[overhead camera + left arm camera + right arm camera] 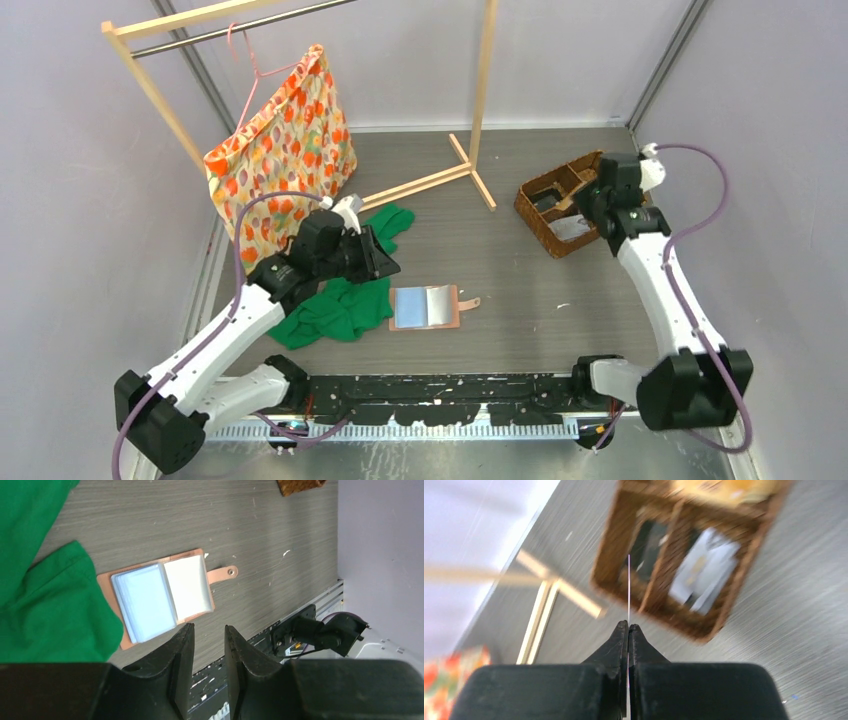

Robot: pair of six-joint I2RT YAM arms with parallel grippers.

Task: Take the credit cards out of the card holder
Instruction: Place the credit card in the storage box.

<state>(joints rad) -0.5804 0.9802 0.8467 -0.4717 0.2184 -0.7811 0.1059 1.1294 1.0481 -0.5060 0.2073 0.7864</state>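
The salmon-pink card holder (425, 307) lies open flat on the table, pale blue-grey inside, snap tab (225, 573) pointing right. In the left wrist view the card holder (192, 585) has a pale stack of cards (145, 602) in one half. My left gripper (209, 630) hovers high up, off the holder's back left corner, jaws a little apart and empty; in the top view the left gripper (388, 265) sits left of the holder. My right gripper (628, 626) is shut on a thin credit card (629, 590), seen edge-on, above the wicker basket (659, 587).
The brown wicker basket (540, 215) stands at the back right with a white card (704, 572) in one compartment. A green cloth (340, 305) lies left of the holder. A wooden clothes rack (478, 100) with an orange patterned bag (285, 140) stands at the back.
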